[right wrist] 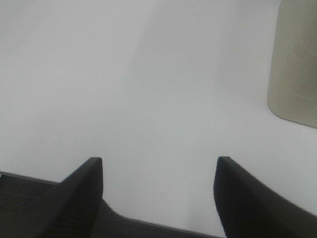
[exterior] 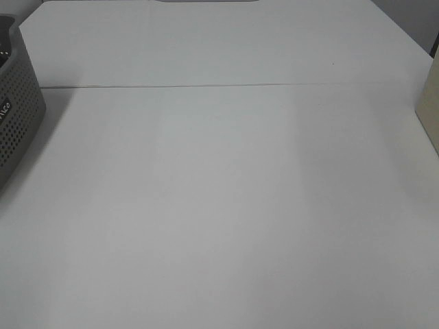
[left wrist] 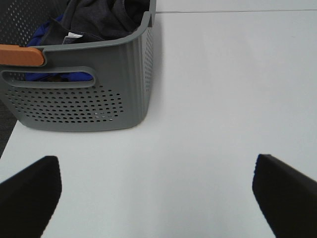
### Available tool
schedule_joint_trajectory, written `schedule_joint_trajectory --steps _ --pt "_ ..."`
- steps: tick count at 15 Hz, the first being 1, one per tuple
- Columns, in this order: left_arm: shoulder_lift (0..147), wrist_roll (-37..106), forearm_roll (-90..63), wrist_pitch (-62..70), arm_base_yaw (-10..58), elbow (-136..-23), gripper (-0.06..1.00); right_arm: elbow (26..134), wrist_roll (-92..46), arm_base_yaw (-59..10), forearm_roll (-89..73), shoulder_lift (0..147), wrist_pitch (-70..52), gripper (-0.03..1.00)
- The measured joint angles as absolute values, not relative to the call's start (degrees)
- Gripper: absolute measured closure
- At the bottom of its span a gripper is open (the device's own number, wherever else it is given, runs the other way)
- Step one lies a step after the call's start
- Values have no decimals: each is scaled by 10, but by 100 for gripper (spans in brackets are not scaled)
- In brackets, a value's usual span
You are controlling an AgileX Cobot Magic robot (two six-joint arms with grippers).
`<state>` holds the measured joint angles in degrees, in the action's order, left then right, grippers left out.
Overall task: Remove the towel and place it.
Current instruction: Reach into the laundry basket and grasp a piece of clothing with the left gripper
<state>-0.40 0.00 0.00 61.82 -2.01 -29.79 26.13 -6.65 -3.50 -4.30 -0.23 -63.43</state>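
Observation:
A grey perforated basket [left wrist: 84, 94] stands on the white table, and shows at the far left edge of the high view [exterior: 17, 110]. Inside it lie dark grey cloth [left wrist: 99, 17] and blue cloth [left wrist: 44, 34]; I cannot tell which is the towel. My left gripper [left wrist: 156, 198] is open and empty, short of the basket, above the table. My right gripper [right wrist: 158, 198] is open and empty over the table's front edge. Neither gripper shows in the high view.
An orange handle piece [left wrist: 20, 55] sits on the basket's rim. A beige container [right wrist: 294, 64] stands at the right, also at the right edge of the high view [exterior: 431, 103]. A seam [exterior: 206, 86] crosses the table.

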Motion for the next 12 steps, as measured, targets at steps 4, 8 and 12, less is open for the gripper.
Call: schedule_joint_trajectory --steps 4,8,12 --pt "-4 0 -3 618 -20 -298 -5 261 -66 -35 -43 -2 -634 32" --pt "-4 0 0 618 -20 -298 -5 261 -66 -35 -43 -2 -634 32" --pt "-4 0 -3 618 -20 -298 -5 261 -66 -35 -43 -2 -634 32"
